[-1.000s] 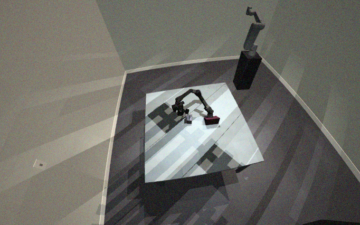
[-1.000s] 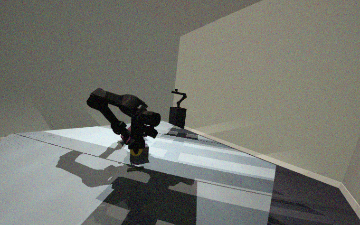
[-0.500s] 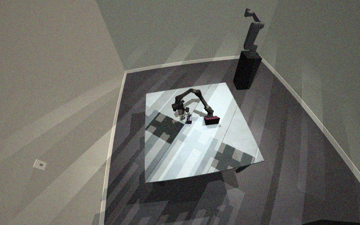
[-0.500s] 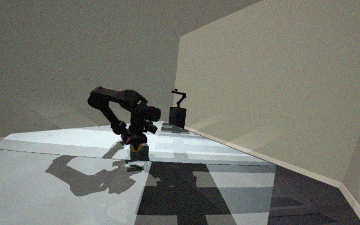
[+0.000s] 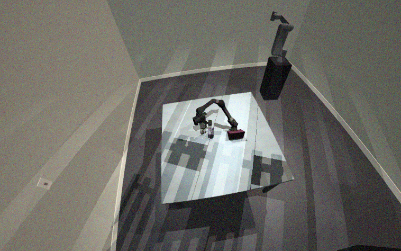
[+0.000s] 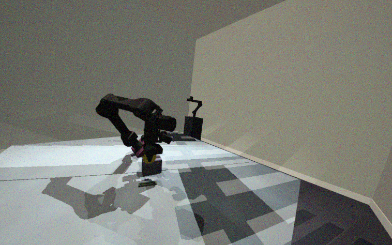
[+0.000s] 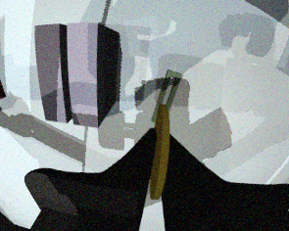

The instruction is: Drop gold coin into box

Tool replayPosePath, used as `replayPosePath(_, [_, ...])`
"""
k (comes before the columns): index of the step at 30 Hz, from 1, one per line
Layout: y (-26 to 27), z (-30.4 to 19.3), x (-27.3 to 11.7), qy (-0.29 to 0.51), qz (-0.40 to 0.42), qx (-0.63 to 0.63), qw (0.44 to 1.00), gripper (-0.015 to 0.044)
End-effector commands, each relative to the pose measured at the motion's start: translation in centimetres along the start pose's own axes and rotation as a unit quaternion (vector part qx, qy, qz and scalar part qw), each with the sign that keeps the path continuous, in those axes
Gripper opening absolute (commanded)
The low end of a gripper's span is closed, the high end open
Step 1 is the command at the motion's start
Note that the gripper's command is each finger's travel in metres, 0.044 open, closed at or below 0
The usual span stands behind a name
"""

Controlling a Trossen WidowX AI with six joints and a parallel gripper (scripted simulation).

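Note:
My gripper (image 6: pixel 149 155) (image 7: pixel 157 134) is shut on the gold coin (image 6: pixel 149 159) (image 7: pixel 160 157), which shows edge-on between the fingertips in the wrist view. The coin is held above the table, clear of the dark-green holder (image 6: pixel 147 184) (image 7: pixel 173 74). The holder lies beyond the fingertips in the wrist view, its groove partly hidden behind the coin. The closed grey box (image 5: pixel 210 134) (image 6: pixel 151 169) (image 7: pixel 82 64) stands to the left of the fingers in the wrist view. Its dark slot (image 7: pixel 65 73) runs roughly the same way as the coin's edge. In the top view the coin is too small to tell.
The arm's base stands on a dark block with a magenta top (image 5: pixel 236 134), beside the box. Striped shadows cross the white table (image 5: pixel 224 174). Another arm (image 5: pixel 280 40) (image 6: pixel 195 106) stands on a dark pedestal (image 5: pixel 275 79) (image 6: pixel 193 126) beyond the table.

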State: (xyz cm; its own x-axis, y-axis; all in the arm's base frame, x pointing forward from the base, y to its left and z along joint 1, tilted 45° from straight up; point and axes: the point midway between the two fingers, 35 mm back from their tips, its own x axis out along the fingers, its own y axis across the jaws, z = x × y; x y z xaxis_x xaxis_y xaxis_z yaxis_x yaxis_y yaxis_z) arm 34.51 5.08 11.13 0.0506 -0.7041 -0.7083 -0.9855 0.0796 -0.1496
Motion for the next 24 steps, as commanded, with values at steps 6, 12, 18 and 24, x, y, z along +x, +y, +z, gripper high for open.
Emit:
replayPosePath(6, [2.3,1.0,-0.4,-0.006,-0.002,0.003,1.000,0.0000])
replayPosePath(12, [3.7,1.6,-0.4,-0.006,-0.002,0.003,1.000,0.0000])
replayPosePath(18, [5.2,2.1,-0.3,-0.006,-0.001,0.003,1.000,0.0000])
replayPosePath(24, [6.7,2.5,-0.2,-0.005,-0.001,0.003,1.000,0.0000])
